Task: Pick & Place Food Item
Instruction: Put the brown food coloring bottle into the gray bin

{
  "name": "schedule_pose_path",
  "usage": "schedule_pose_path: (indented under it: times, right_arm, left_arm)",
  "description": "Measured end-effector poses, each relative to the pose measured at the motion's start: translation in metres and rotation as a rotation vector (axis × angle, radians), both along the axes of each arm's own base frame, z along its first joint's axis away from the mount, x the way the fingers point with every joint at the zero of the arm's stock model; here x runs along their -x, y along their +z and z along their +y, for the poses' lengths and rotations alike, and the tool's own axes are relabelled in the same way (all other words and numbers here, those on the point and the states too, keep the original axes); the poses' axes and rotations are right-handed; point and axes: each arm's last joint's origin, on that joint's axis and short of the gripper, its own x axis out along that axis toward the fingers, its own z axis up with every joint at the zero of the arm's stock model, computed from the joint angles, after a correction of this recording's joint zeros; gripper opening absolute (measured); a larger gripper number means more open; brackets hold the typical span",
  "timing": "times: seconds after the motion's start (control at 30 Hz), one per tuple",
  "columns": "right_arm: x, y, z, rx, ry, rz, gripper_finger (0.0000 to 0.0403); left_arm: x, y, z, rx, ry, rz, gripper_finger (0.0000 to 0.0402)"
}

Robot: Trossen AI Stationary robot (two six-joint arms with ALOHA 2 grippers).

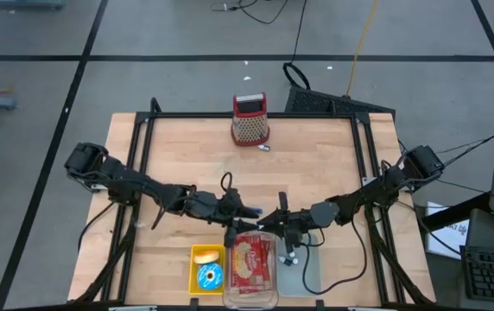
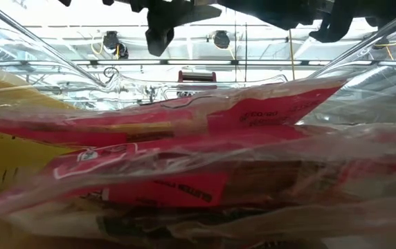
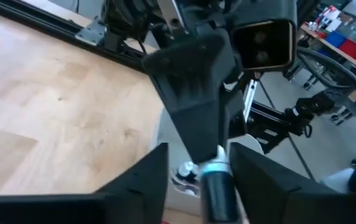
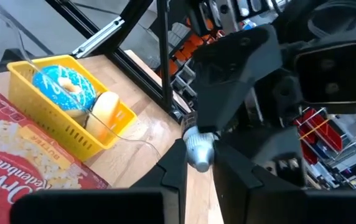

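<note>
A small dark bottle with a silver-white cap (image 3: 218,186) hangs in the air between my two grippers, above the clear box (image 1: 230,289) at the table's near edge. My right gripper (image 4: 198,171) is shut on it. My left gripper (image 3: 200,186) faces it from the table's left, open, one finger on each side of the dark end with a gap showing. The box holds a red popcorn packet (image 1: 251,259). Left of the box a yellow basket (image 1: 193,275) holds a blue-iced doughnut (image 4: 63,84) and a pale yellow piece (image 4: 106,109). My right gripper pinches the bottle's silver end (image 4: 198,152) between its two fingers. The fingers come level from the table's right and lie along the bottle. The bottle is lifted clear of the table and the box, roughly level, its dark end (image 3: 213,167) pointing at my left gripper.
A red-topped box grater (image 1: 250,118) stands at the table's far middle. A grey tray holding small bottles stands right of the clear box. Bare wood lies on either side of the grater. In the low view the crinkled clear wrap and red packet (image 2: 184,159) fill the foreground.
</note>
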Motion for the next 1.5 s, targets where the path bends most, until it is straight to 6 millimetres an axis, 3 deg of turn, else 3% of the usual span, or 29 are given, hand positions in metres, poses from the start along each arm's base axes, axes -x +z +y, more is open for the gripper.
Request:
schedule_pose_path:
  times: [0.27, 0.43, 0.53, 0.7, 0.9, 1.2, 1.5]
  right_arm:
    - [0.002, 0.002, 0.003, -0.059, 0.094, 0.014, 0.0042]
    - [0.009, 0.008, 0.005, -0.176, 0.132, 0.080, 0.0042]
    - [0.023, 0.014, 0.005, -0.282, 0.132, 0.213, 0.0044]
    - [0.055, 0.031, 0.002, -0.490, 0.120, 0.423, 0.0046]
    - [0.080, 0.021, 0.012, -0.570, 0.071, 0.660, 0.0045]
    - [0.096, 0.004, 0.024, -0.569, 0.015, 0.849, 0.0048]
    - [0.101, -0.001, 0.023, -0.565, -0.029, 0.915, 0.0091]
  left_arm:
    - [0.009, 0.025, 0.018, -0.001, 0.037, -0.053, 0.0252]
    - [0.020, 0.039, 0.023, -0.071, 0.060, -0.070, 0.0278]
    - [0.022, 0.038, 0.023, -0.101, 0.096, -0.051, 0.0286]
    - [0.021, 0.028, 0.022, -0.099, 0.122, 0.028, 0.0282]
    - [0.015, 0.011, 0.020, -0.086, 0.129, 0.096, 0.0273]
    - [0.000, -0.024, 0.016, -0.119, 0.126, 0.194, 0.0287]
    - [-0.008, -0.050, 0.017, -0.154, 0.124, 0.271, 0.0274]
